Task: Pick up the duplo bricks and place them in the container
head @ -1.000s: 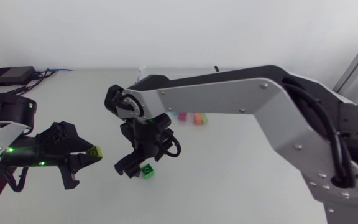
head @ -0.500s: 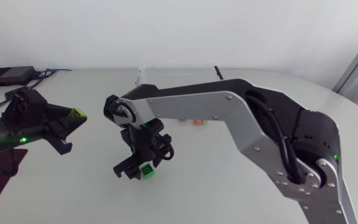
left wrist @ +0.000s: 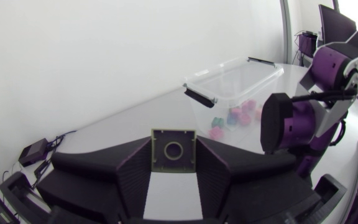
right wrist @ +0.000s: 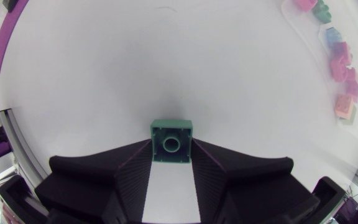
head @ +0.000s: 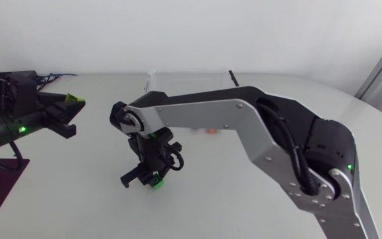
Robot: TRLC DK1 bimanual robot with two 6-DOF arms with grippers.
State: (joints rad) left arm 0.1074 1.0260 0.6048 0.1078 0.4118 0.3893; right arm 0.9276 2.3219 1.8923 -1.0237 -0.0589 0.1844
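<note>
**Gripping two bricks, neither delivered yet**

Pinching lime brick (head: 74, 100) in left gripper (left wrist: 173, 160), well apart from container (left wrist: 235, 78); clamping green brick (right wrist: 171, 134) in right gripper (right wrist: 171, 157), seemingly low against table (head: 78, 189). Next: lift, carry over the rim, then release.

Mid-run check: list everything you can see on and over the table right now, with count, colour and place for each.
table: one, white, under everything.
container: one, clear with black latches, at the table's far side.
bricks in the container: several, mostly pink with teal and blue, on its floor.
lime brick: one, yellow-green, held off the table at the left side.
green brick: one, green, near the table's middle; whether it touches the table I cannot tell.
black box: one, black, with cables, at the far left corner.
left gripper: one, black, shut on the lime brick.
right gripper: one, black, shut on the green brick.
</note>
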